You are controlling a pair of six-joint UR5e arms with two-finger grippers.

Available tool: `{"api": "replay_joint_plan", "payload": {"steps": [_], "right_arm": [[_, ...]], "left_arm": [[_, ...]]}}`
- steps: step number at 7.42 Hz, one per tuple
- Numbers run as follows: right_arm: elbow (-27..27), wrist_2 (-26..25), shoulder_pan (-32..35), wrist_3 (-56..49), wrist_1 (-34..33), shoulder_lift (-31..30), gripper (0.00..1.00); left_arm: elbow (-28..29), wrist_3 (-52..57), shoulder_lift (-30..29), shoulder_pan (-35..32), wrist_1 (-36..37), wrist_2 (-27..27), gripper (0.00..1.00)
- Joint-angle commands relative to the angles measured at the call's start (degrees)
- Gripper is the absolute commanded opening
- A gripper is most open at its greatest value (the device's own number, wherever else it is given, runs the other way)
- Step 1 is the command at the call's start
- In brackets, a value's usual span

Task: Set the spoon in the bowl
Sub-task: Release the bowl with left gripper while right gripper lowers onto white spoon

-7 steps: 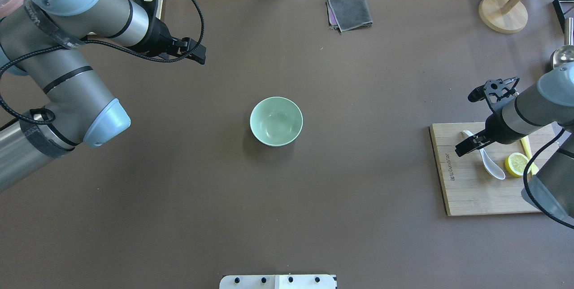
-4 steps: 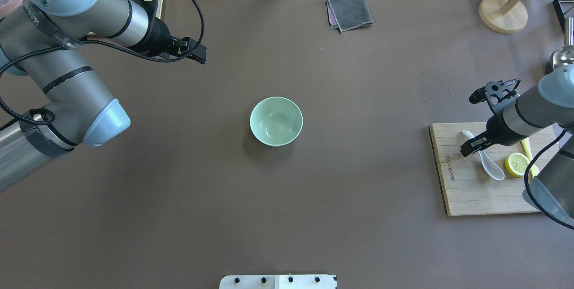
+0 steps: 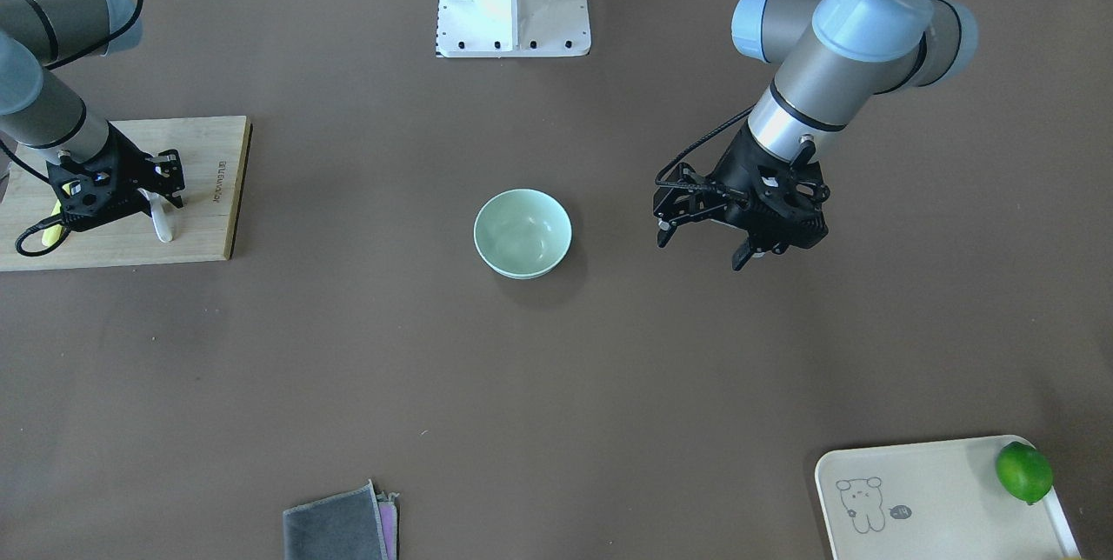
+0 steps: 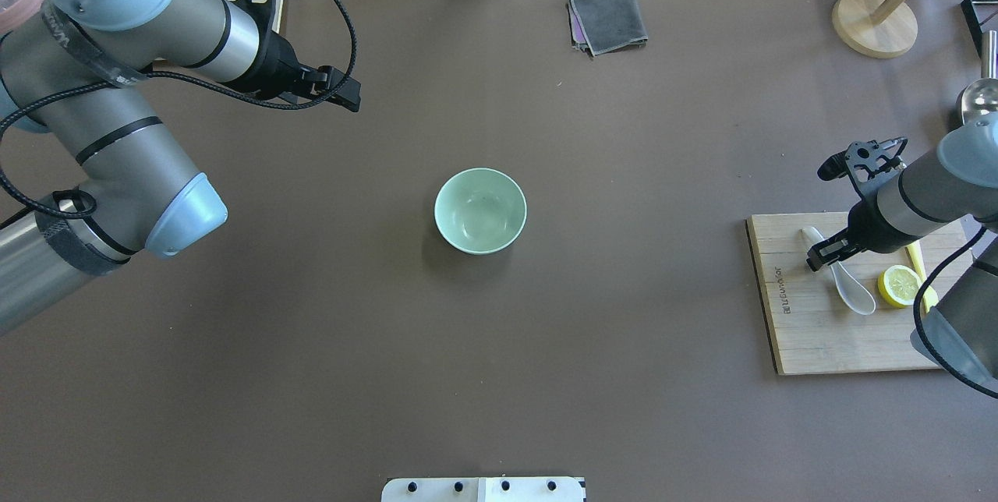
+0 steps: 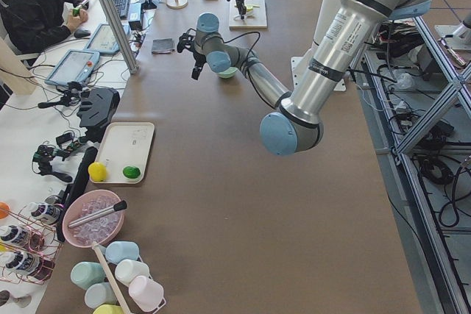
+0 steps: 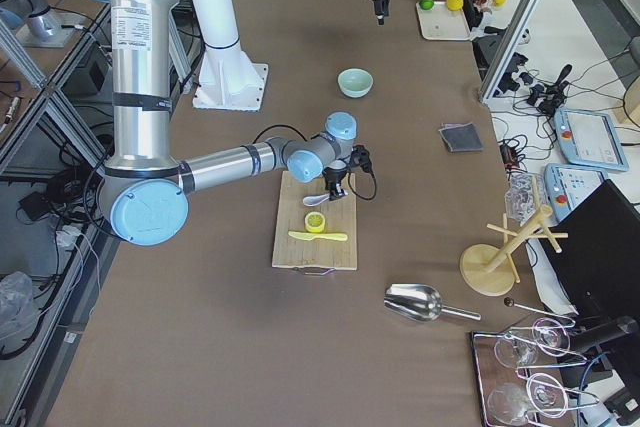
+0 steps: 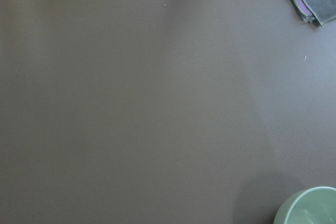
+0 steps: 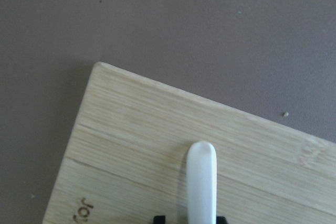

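The white spoon (image 4: 856, 296) lies on a wooden cutting board (image 4: 811, 330) at the table's right, with its handle pointing away from the robot. My right gripper (image 4: 815, 259) is down over the handle. In the right wrist view the handle (image 8: 202, 182) lies between the two black fingertips, with a gap on one side, and the gripper is closing. The spoon also shows in the front view (image 3: 163, 227). The mint-green bowl (image 4: 480, 210) stands empty at the table's middle. My left gripper (image 3: 701, 250) hangs open and empty above the table, beside the bowl (image 3: 523, 232).
A lemon slice (image 4: 899, 285) and a yellow knife (image 4: 915, 256) lie on the board beside the spoon. A grey cloth (image 4: 608, 19) lies at the far side. A cream tray (image 3: 939, 499) holds a lime (image 3: 1023, 471). A wooden stand (image 4: 873, 22) and a metal scoop (image 4: 978, 97) are at the far right.
My right gripper has dropped toward the board and drawn in over the spoon's handle. The spoon, the bowl and the left arm have not moved.
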Motion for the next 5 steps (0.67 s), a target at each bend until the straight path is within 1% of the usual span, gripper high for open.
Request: {"api": "replay_joint_plan", "payload": {"steps": [1, 2, 3, 4, 5], "right_arm": [[0.13, -0.1, 0.12, 0.0, -0.01, 0.08, 0.13], [0.13, -0.1, 0.38, 0.0, -0.01, 0.26, 0.0], [0.74, 0.07, 1.26, 0.0, -0.01, 0.43, 0.0], [2.66, 0.94, 3.09, 0.0, -0.09, 0.61, 0.0], [5.29, 2.0, 4.33, 0.35, -0.97, 0.7, 0.0]], "left_arm": [[0.07, 0.0, 0.0, 0.11, -0.02, 0.01, 0.98], [0.07, 0.0, 0.0, 0.19, -0.37, 0.01, 0.98], [-0.02, 0.0, 0.0, 0.19, -0.37, 0.01, 0.98], [-0.02, 0.0, 0.79, 0.28, -0.89, 0.01, 0.98], [0.24, 0.0, 1.84, 0.28, -2.9, 0.01, 0.98]]}}
